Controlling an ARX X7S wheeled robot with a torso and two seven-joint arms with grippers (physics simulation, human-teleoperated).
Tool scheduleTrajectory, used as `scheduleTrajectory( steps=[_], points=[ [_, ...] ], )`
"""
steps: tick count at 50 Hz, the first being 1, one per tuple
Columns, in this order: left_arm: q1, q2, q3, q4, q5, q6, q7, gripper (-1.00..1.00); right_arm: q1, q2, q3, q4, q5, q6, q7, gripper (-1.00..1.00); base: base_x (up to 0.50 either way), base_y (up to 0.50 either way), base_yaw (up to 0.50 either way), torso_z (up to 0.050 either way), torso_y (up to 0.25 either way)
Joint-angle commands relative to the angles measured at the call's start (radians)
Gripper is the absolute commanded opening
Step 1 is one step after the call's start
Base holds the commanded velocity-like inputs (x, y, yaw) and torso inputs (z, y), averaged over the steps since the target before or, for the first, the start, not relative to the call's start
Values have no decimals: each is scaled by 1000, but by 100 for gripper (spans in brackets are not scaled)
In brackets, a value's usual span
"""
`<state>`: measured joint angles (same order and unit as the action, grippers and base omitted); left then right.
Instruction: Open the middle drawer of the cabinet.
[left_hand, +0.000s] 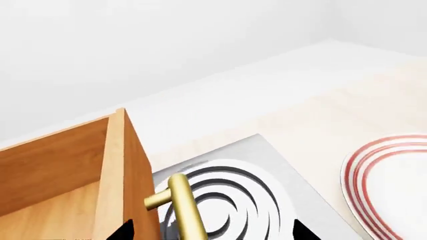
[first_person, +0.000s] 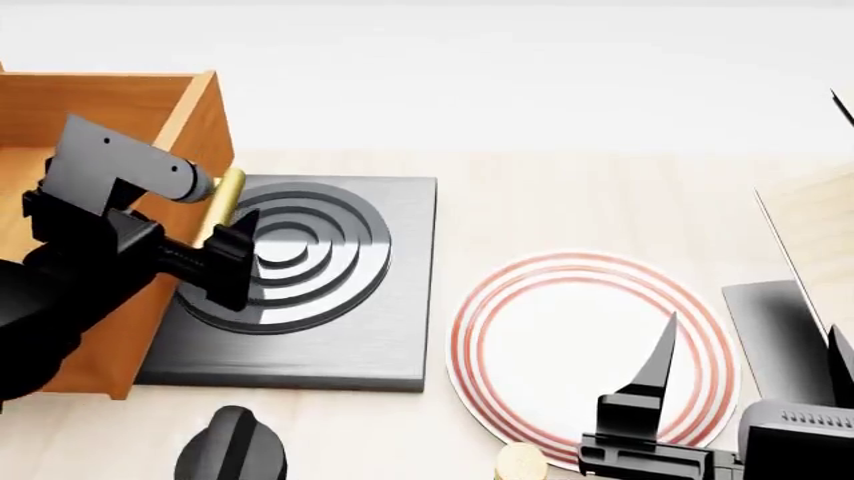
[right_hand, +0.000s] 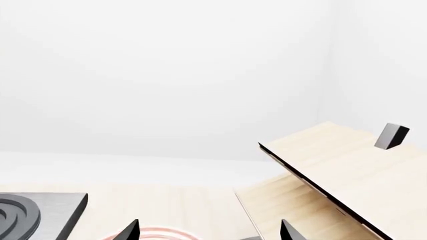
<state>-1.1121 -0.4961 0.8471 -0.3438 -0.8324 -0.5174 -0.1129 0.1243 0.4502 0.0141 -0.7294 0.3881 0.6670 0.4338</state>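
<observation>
Risk: slipping off the handle (first_person: 224, 203). The bar is smooth and round, so a pull angled away from the drawer's slide line would, I judge, let the left claw (first_person: 214, 248) skid along it.
Second risk: the hob (first_person: 320, 290) sits just beside the drawer (first_person: 187, 130) front at the desk's left edge. A dipping left claw could, by my reading, knock it or drag it.
Third risk: jamming. An off-axis pull could bind the drawer in the cabinet (first_person: 94, 350).
Drawer: at the desk's left edge, open box with its inside showing, front panel facing the hob. Which drawer of the stack it is, I cannot tell.
Left claw: around the brass bar in the wrist view, its dark tips either side with a fair gap between. The fingers look wide open, not closed on the bar.
Right claw (first_person: 641, 400): spread wide, holding nothing, hovering over the plate (first_person: 494, 300) near the desk's front edge, well apart from the cabinet.
Pale box (right_hand: 347, 170): at the desk's right edge, lid tilted up.
</observation>
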Motion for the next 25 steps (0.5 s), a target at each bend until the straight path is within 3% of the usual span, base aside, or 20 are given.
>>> scheduleTrajectory(
  steps=[1,20,25],
  points=[
    [121,0,73,106,-160,-37,19,100,-3,4,3,-7,4,1,3,100,0,0,0,0,0],
    [158,9,77,203,-200,-51,1,100,-7,6,2,2,7,-11,3,100,-4,-2,-1,-2,0],
    [182,-16,119,291,-79,19,-45,100,-11,5,1,9,6,-18,2,100,-3,-2,-3,-2,0]
  ],
)
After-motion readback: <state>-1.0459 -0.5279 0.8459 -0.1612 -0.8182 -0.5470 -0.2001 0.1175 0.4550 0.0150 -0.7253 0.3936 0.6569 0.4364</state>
